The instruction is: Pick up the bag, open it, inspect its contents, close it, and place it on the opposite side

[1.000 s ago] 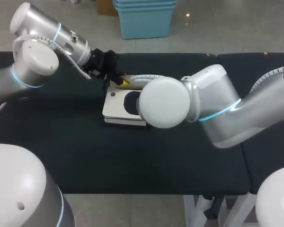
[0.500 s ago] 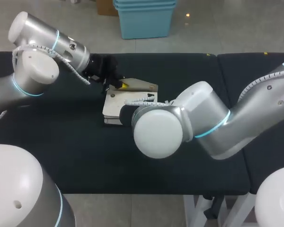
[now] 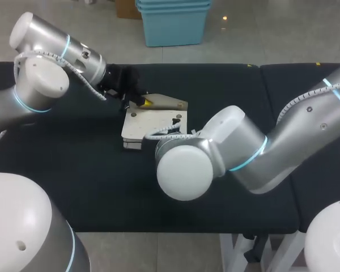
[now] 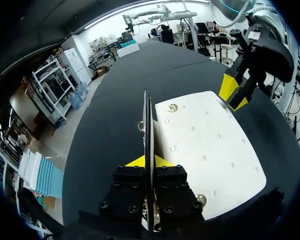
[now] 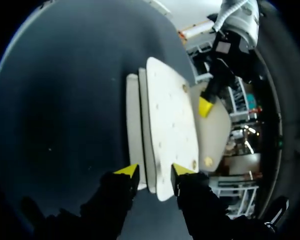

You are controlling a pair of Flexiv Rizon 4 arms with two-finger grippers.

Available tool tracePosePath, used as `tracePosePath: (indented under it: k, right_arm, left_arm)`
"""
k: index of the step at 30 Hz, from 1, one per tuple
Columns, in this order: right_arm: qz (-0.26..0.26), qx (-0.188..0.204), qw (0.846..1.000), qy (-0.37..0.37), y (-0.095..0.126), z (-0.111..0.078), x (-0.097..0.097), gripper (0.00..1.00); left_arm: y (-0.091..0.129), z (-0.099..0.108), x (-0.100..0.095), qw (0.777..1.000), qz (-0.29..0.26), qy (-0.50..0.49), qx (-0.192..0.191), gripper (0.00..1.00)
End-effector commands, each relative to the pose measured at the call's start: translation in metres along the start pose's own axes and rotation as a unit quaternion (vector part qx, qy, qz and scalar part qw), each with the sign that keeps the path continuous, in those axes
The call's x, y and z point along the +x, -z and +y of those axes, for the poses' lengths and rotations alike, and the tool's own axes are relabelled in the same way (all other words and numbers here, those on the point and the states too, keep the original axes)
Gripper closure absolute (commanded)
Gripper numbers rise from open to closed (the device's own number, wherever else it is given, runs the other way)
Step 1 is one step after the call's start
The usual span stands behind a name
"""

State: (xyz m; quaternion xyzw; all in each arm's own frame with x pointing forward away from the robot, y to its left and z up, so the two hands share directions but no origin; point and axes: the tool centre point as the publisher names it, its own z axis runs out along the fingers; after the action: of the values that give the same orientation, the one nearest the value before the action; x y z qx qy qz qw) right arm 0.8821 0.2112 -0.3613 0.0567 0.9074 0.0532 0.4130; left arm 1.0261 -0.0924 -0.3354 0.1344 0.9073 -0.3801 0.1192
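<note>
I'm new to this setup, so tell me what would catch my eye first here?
A white bag lies mid-table with its flap raised, pinched edge-on in the left gripper. The right gripper sits at the bag's opposite end. Its big white arm joint looms over the black table.

Bag (image 3: 149,120) on mid-table (image 3: 73,170), left fingers (image 4: 132,161) at its far side, right fingers (image 5: 127,170) astride its near edge
</note>
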Motion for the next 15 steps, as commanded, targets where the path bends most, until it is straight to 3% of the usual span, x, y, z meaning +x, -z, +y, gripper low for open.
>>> tracePosePath:
  k: [1, 10, 12, 15]
  right_arm:
    - [-0.011, 0.003, 1.0, -0.001, -0.011, 0.006, 0.005, 0.59]
    - [-0.021, 0.017, 1.0, 0.003, -0.02, 0.005, -0.002, 0.75]
    - [-0.022, 0.021, 1.0, 0.003, -0.022, 0.003, -0.001, 0.82]
    - [-0.021, 0.025, 0.999, 0.0, -0.025, 0.002, -0.001, 1.0]
  left_arm:
    - [0.0, 0.001, -0.001, 1.0, 0.005, -0.006, 0.005, 1.0]
    - [-0.002, 0.001, -0.001, 1.0, 0.011, -0.013, 0.005, 1.0]
    - [-0.002, 0.001, 0.0, 1.0, 0.012, -0.015, 0.006, 1.0]
    - [-0.002, 0.0, 0.001, 1.0, 0.012, -0.021, 0.006, 1.0]
